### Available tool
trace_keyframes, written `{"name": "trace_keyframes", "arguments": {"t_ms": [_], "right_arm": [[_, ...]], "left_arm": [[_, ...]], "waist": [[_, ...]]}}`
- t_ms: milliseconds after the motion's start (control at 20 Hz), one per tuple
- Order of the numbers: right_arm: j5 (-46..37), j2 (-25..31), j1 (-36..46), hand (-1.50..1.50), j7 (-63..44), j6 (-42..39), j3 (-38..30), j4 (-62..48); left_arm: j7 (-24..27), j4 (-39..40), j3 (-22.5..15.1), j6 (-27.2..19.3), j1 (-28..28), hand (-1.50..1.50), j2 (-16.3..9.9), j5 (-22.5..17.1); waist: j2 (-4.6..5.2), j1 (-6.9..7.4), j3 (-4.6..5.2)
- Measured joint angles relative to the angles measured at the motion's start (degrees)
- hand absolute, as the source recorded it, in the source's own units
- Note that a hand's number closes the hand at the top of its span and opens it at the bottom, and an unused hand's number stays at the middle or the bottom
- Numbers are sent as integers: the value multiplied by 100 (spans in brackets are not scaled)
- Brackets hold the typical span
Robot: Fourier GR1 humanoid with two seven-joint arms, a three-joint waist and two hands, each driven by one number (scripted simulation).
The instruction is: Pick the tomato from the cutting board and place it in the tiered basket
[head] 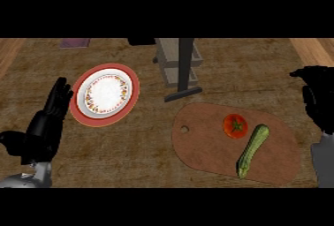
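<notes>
A red tomato point(235, 125) with a green stem lies on the brown cutting board point(202, 150), behind the board's middle. Just right of it lies a green zucchini point(252, 151), pointing from upper right to lower left. The tiered basket point(177, 62) stands at the back centre as a grey frame with a dark post and a flat foot. My right hand point(317, 99) hangs at the right edge, beyond the board's right end, fingers relaxed, holding nothing. My left hand point(47, 121) rests open at the left, fingers up.
A plate point(104, 94) with a red rim and a patterned white centre lies left of the basket, close to my left hand. A small purple item point(75, 43) sits at the back left. Lighter wood strips run along both far sides.
</notes>
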State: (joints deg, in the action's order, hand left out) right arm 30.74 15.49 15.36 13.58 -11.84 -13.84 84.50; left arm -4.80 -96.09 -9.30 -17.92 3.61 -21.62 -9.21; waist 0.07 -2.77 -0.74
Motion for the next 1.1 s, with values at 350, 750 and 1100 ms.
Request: {"name": "trace_keyframes", "arguments": {"t_ms": [350,750,1100], "right_arm": [[1094,440,-930,-150,529,-2667,-271,-549],[-461,1835,-1760,-150,807,-2996,-1056,311],[-2532,2647,-2137,-150,658,-2382,-1169,2173]], "left_arm": [[148,344,-398,-233,328,0,480,393],[252,505,-523,-381,309,0,681,605],[243,527,-552,-442,305,0,745,679]], "waist": [[14,108,46],[-28,52,70],[-61,33,89]]}}
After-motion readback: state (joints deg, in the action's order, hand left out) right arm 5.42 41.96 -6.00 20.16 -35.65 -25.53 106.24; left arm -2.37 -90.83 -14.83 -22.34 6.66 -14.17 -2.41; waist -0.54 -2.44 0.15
